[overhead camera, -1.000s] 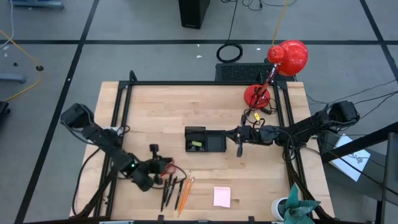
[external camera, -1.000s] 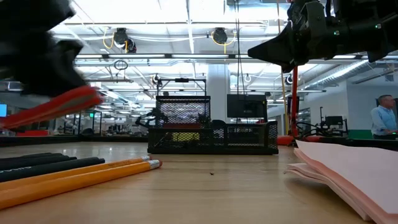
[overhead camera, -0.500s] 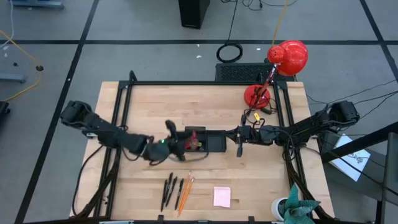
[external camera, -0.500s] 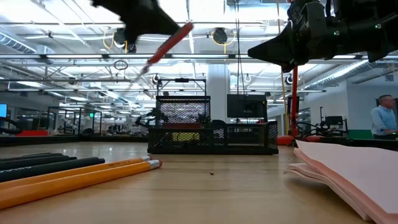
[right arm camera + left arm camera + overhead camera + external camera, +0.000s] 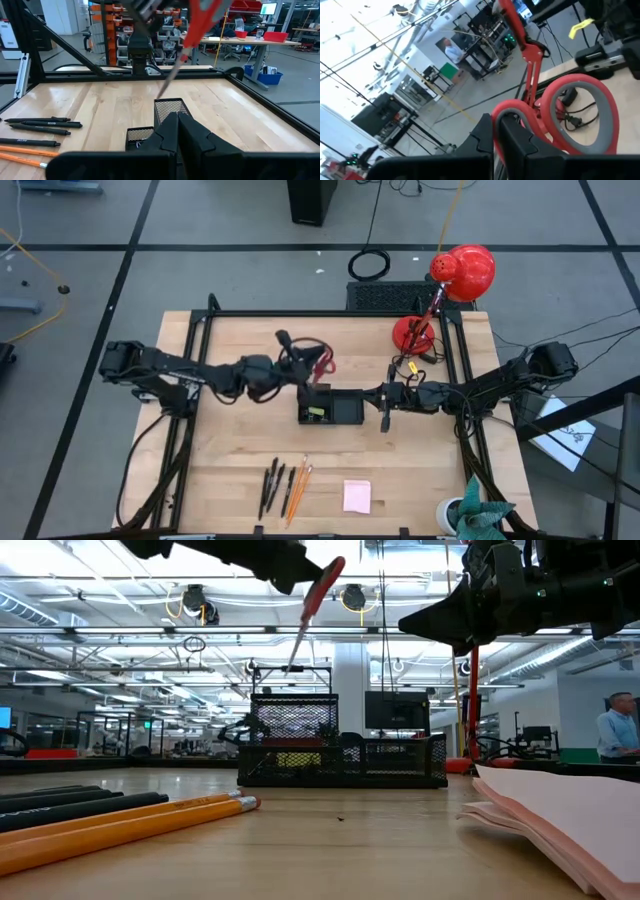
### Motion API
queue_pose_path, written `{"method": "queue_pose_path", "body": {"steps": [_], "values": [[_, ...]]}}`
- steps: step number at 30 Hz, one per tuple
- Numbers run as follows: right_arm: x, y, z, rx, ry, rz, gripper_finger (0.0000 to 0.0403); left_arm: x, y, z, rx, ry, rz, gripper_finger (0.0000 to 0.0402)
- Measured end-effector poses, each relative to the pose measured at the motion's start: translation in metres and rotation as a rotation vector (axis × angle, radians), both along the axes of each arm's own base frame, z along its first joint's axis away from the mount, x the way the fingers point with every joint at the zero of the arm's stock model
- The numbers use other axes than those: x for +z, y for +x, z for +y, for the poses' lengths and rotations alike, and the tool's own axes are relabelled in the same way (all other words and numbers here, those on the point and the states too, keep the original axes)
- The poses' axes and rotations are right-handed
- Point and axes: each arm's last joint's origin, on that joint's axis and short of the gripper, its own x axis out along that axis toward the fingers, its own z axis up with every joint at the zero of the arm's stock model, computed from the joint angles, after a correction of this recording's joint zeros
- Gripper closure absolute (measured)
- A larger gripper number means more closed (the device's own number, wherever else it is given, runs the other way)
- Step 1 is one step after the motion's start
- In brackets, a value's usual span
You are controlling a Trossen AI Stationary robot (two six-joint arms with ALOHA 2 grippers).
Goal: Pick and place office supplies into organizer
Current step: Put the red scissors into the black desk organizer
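one step in hand, by the look of it: lowering the red-handled scissors into the organizer.

largest first: wooden tabletop, with the organizer sitting near its middle, taller mesh section toward the left arm's side, lower compartments toward the right arm's.

next, left tool, raised well above the tabletop just behind the organizer's taller end, clamped shut on the scissors by one red loop. in the low view, scissors tilted, blade tip pointing down toward the top of the tall mesh section but apart from it.

right tool, closed, with nothing visible in it, held still in the air well above the organizer's low end, not touching it.

to do this well, probably: bring the blades closer to upright first, centre the tip over the tall section's opening, then descend slowly so the tip clears the mesh rim rather than catching it. release only once the blades are well inside, since a tilted drop could tip the scissors out. keep clear of the right tool.

smaller things left near the front edge: sticky-note pad, dark pens, pencils. a tiny yellow item already lies inside the organizer.
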Motion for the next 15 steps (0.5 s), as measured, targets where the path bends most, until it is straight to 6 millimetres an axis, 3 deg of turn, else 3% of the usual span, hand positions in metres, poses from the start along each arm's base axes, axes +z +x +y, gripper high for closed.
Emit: {"method": "queue_pose_path", "body": {"steps": [6, 15], "values": [[-0.001, 0.0, 0.0, 0.0, -0.006, 0.016, 0.0399, -0.003, 0.0, 0.02, -0.032, -0.027, 0.02, 0.0391], [-0.002, 0.0, 0.0, 0.004, -0.05, 0.029, 0.0399, -0.025, 0.006, 0.016, -0.184, 0.07, 0.146, 0.0386]]}}
